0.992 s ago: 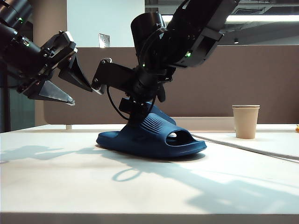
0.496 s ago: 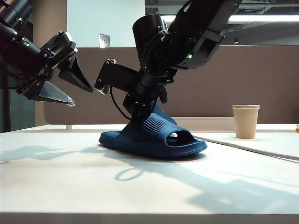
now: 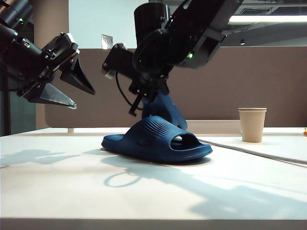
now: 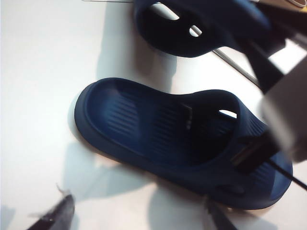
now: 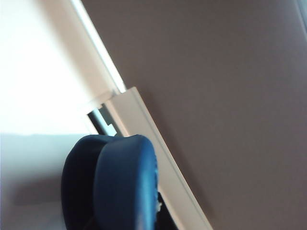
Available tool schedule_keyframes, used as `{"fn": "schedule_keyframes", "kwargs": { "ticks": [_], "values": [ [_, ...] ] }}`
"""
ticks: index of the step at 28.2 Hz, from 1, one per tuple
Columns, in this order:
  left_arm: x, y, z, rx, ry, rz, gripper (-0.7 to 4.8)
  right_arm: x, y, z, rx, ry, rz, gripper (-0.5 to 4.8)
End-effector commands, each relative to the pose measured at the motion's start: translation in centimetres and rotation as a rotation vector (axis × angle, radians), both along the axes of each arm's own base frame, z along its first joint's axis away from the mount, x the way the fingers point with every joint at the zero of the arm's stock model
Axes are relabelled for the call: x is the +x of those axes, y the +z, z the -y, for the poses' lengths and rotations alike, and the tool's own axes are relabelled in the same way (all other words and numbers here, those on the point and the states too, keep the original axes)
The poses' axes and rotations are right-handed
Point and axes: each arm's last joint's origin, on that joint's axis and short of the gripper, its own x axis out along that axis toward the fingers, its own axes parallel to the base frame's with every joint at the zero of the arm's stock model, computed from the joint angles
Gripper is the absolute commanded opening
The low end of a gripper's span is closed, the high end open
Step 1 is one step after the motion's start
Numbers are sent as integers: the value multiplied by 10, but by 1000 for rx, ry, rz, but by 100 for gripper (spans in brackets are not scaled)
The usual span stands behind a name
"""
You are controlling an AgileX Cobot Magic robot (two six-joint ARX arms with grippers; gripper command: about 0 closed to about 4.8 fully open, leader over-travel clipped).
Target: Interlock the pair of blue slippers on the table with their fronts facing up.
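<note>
White matte table (image 3: 57,187) fills the lower half of the exterior frame, brown partition panel (image 3: 249,81) behind it. Right arm (image 3: 192,33) comes in from the upper right and reaches across the middle; left arm (image 3: 19,52) sits at the upper left.

1 navy slipper (image 3: 158,141) lies flat, sole down, at frame centre, long axis running left-right, open toe to the right, heel to the left, ribbed strap up. 2nd slipper (image 3: 165,110) is lifted behind and above it, tilted steeply, long axis near upright, lower end just behind the flat one's strap.

Right gripper (image 3: 146,98) sits at the raised slipper's upper end, jaws clamped on it; in the right wrist view its rounded blue end (image 5: 122,187) sticks out past the jaws.

Left gripper (image 3: 72,93) hangs in the air at left, well apart from both slippers, jaws spread wide, nothing between them.

Paper cup (image 3: 252,124) stands upright at far right.
</note>
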Motion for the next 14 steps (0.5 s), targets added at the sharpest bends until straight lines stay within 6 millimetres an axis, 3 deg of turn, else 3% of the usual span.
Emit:
{"fn": "schedule_keyframes", "kwargs": {
  "ticks": [1, 7, 10, 14],
  "values": [
    [1, 4, 0, -5, 3, 25, 341, -7, 34, 5, 204, -55, 60, -1],
    [2, 5, 0, -11, 6, 40, 341, -28, 86, 17, 473, -170, 110, -1],
    [2, 6, 0, -38, 23, 22, 341, -42, 114, 32, 830, -317, 154, -1],
    [2, 6, 0, -78, 41, -11, 341, -59, 129, 40, 1156, -398, 152, -1]
  ]
}}
